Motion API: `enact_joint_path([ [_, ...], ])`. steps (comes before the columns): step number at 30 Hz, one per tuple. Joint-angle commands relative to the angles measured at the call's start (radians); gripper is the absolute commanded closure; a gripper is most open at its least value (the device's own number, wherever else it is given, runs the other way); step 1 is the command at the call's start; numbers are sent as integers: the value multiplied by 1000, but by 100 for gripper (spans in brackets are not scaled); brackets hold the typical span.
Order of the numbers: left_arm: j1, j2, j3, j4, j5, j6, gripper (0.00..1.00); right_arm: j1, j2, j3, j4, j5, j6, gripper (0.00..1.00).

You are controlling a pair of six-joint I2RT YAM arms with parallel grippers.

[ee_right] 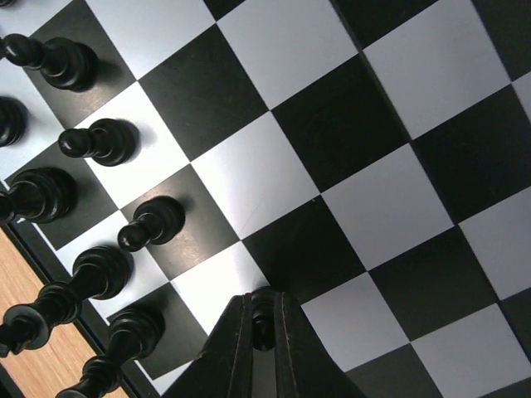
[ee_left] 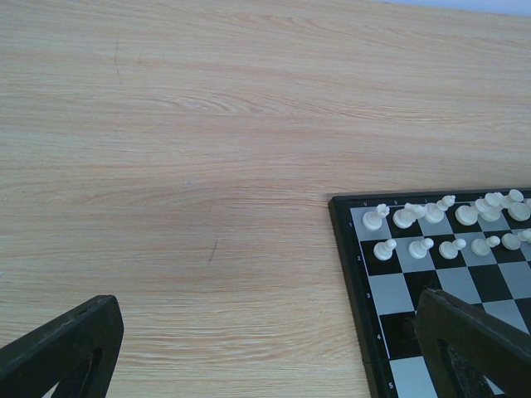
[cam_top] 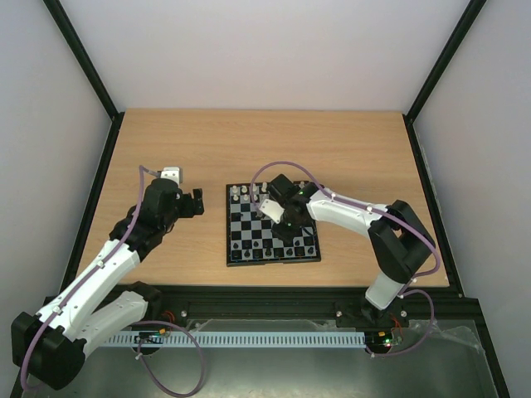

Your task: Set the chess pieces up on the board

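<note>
- Your right pincer (ee_right: pixel 261 303) is hanging low over the board (cam_top: pixel 246 235), pressed shut and seemingly nipping a dark chessman (ee_right: pixel 261 325); black pawns (ee_right: pixel 153 222) are lining the board's near edge.
- You are probably aiming for the bare square beside that row; be lowering straight, releasing only once it is sitting centred.
- Your left pincer (ee_left: pixel 265 365) is gaping wide, empty, over the tabletop (ee_left: pixel 166 166) by the board's left edge; white chessmen (ee_left: pixel 404 218) are filling its far edge.

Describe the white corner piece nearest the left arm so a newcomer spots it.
The board sits mid-table. White pieces fill its far rows; follow the back row to the left arm's side. The last piece stands on the corner square: unlike its neighbours, it has the border on two sides.
</note>
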Motion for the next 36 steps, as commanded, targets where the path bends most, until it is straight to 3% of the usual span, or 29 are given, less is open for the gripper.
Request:
enact_joint_path([
  [1,6,-6,2,7,-12,7,1,-1,-22,-20,-18,-47,-8,96],
  [14,8,-1,1,7,-8,7,1,-1,19,-15,-54,-149,-33,95],
  [36,8,3,1,8,3,7,1,-1,32,-44,-24,-86,-28,92],
])
